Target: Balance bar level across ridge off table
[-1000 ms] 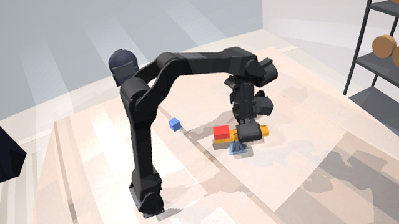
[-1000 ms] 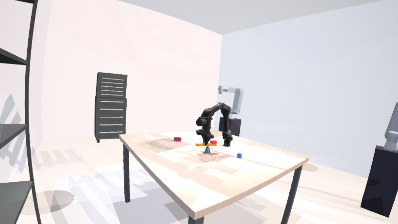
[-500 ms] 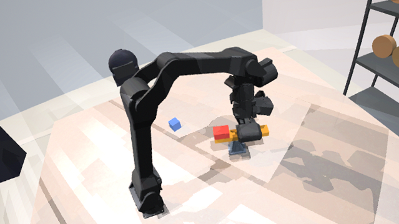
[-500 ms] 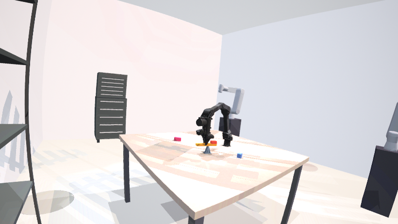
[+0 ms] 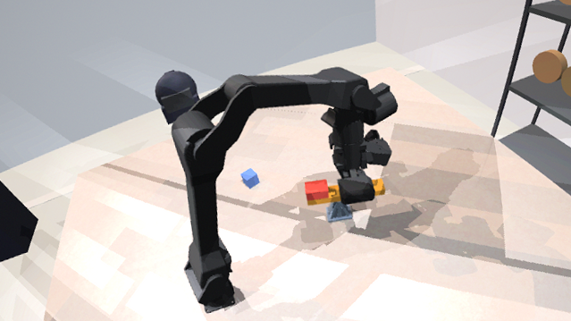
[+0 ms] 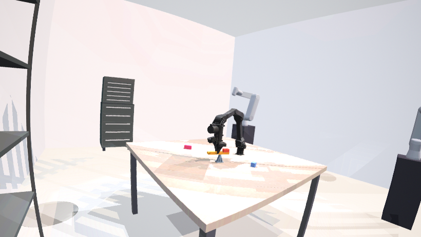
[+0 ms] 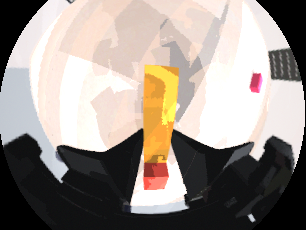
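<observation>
Showing bar: orange bar point(image 5: 378, 187) point(image 6: 210, 152) point(image 7: 160, 115), long, narrow, about level, red block point(image 5: 316, 190) point(image 6: 225, 150) point(image 7: 156, 176) on one end
Fingers: gripper point(image 5: 355, 189) point(image 6: 218, 152) point(image 7: 157, 131) pinching the bar
Place: above grey ridge point(image 5: 339, 212) point(image 6: 219, 159), inward from counter point(image 6: 229, 216) edges

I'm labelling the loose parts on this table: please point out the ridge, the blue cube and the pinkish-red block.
ridge point(image 5: 339, 213) point(image 6: 219, 159): top and exterior views, its sloping side
blue cube point(image 5: 250, 178) point(image 6: 253, 164): top and exterior views, its middle
pinkish-red block point(image 6: 187, 146) point(image 7: 256, 83): exterior and wrist views, its middle

On the table are one orange bar point(image 5: 378, 187) point(image 6: 212, 153) point(image 7: 159, 110), one ridge point(image 5: 339, 212) point(image 6: 219, 159) and three blocks: one red point(image 5: 316, 189) point(image 6: 226, 150) point(image 7: 156, 183), one blue point(image 5: 250, 178) point(image 6: 253, 164), one pink point(image 6: 187, 146) point(image 7: 256, 82).
</observation>
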